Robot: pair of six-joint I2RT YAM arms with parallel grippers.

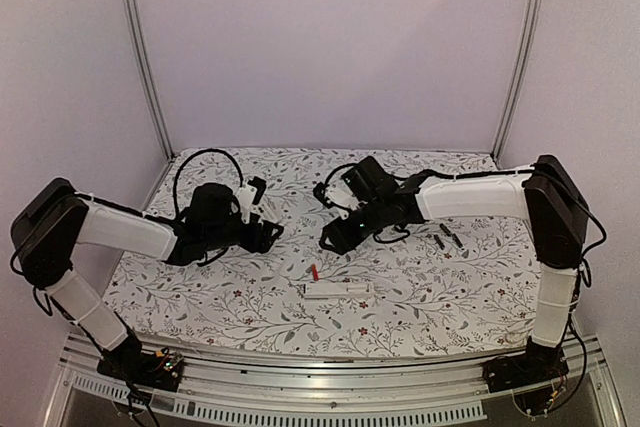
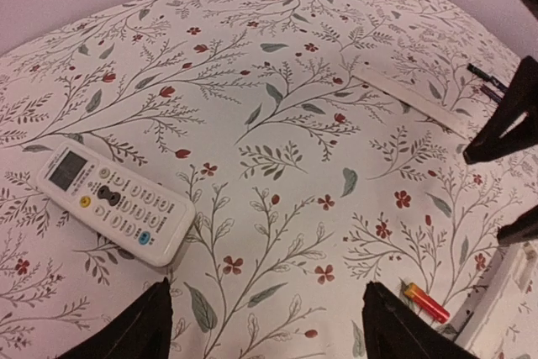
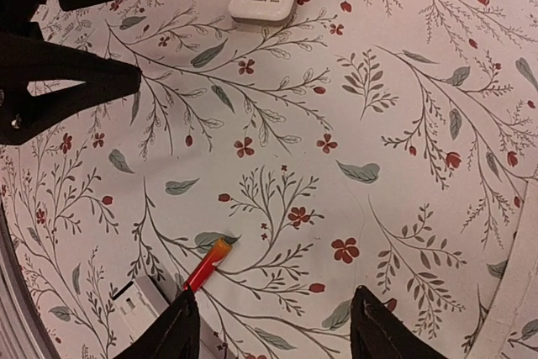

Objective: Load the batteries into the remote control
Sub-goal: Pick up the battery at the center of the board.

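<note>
On the floral-print cloth counter (image 1: 200, 292), toward its front edge:

1. Slim red cylinder battery with an orange tip (image 3: 208, 264). It lies flat and loose, just beside one end of a long white plastic body (image 1: 338, 290) whose face cannot be read. In the right wrist view its long axis is diagonal, with the orange tip pointing up and away from the white body and the red end toward it. In the top view it runs roughly near-to-far.
2. Small black batteries (image 1: 445, 239), well apart to the right.
3. White rectangular remote control (image 2: 113, 203) with button rows and a small screen, face up and untouched.

Right end effector (image 3: 276, 293): jaws parted and empty, with the red battery just ahead of one finger.
Left end effector (image 2: 267, 292): jaws wide and empty, hovering nearby.

Handling note (judgement): the step appears to be taking up the red battery.
- Come down square, since the round body is likely to roll.
- Close across its short width at mid-length, leaving both ends free.
- Note the orange end before seating.
</note>
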